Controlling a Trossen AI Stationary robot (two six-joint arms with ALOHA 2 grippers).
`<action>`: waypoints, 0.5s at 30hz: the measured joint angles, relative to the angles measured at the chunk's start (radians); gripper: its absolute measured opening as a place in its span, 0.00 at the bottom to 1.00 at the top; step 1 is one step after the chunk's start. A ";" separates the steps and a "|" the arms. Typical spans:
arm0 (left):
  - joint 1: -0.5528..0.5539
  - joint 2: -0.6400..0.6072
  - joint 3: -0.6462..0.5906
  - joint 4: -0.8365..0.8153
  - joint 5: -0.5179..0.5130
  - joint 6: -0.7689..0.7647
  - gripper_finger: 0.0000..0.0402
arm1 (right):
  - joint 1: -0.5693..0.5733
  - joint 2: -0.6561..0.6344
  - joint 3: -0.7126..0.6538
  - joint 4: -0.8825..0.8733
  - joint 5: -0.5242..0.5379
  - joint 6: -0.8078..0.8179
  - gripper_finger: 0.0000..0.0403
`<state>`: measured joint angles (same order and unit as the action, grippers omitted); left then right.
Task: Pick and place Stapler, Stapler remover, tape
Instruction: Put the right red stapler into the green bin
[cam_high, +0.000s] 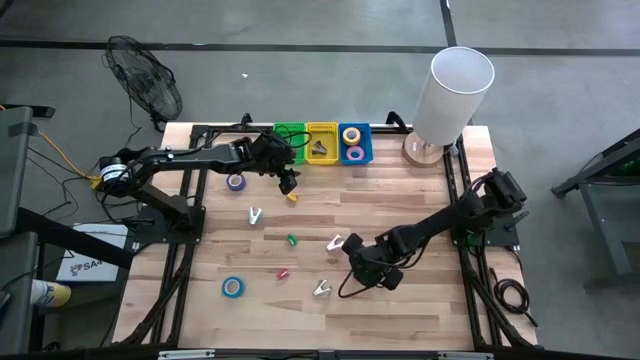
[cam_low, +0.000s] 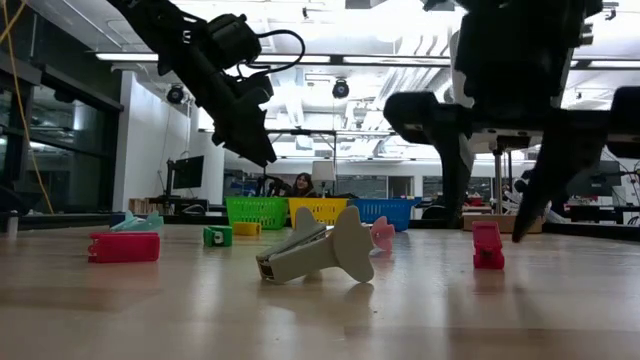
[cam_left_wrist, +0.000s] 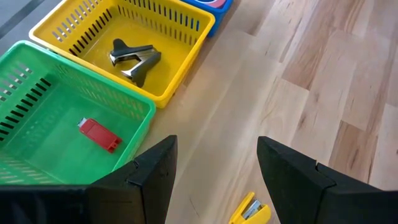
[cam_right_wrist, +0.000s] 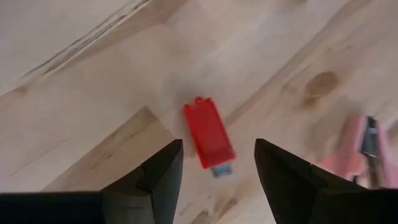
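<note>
1. Left gripper (cam_high: 289, 180): hangs above the table just in front of the baskets, fingers spread apart, nothing between them. A yellow stapler (cam_high: 292, 197) lies on the wood just beneath it.
2. Right gripper (cam_high: 357, 262): low over the middle-right of the table, fingers parted and empty. Its wrist camera looks past the fingertips at a small red stapler (cam_right_wrist: 209, 140) lying flat on the wood, with a pink staple remover just beside it.
3. Green basket (cam_high: 289, 134): at the far edge of the table; holds one red stapler (cam_left_wrist: 99, 134).
4. Yellow basket (cam_high: 322, 131): touching the green one; holds one dark staple remover (cam_left_wrist: 133, 57).
5. Blue basket (cam_high: 365, 145): next in the row; holds two tape rolls, one yellow (cam_high: 351, 135) and one purple (cam_high: 353, 154).
6. Loose tape: a purple roll (cam_high: 236, 181) on the table near the left arm, a blue roll (cam_high: 232, 287) toward the near-left of the table.
7. Loose staple removers: pale claw-shaped pieces (cam_high: 255, 215) left of centre, another (cam_high: 334, 242) just beside the right gripper, a third (cam_high: 321, 289) nearer the front edge.
8. Other staplers on the wood: a green one (cam_high: 292, 240) mid-table, a red one (cam_high: 283, 272) in front of it.
9. White cylinder (cam_high: 452, 92): stands at the far right corner of the table.
</note>
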<state>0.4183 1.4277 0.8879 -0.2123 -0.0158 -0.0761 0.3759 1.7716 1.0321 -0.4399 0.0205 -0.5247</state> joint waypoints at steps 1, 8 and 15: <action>0.000 0.000 0.000 0.000 0.000 0.000 0.54 | 0.000 0.006 0.000 -0.001 -0.003 0.000 0.47; 0.000 0.000 0.000 0.000 0.000 0.000 0.54 | 0.000 0.026 0.000 0.005 0.008 0.000 0.46; 0.000 0.000 0.000 0.000 0.000 0.000 0.54 | 0.000 0.026 0.000 0.007 0.000 0.000 0.34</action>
<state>0.4183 1.4281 0.8879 -0.2127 -0.0154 -0.0761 0.3759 1.7981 1.0321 -0.4324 0.0201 -0.5247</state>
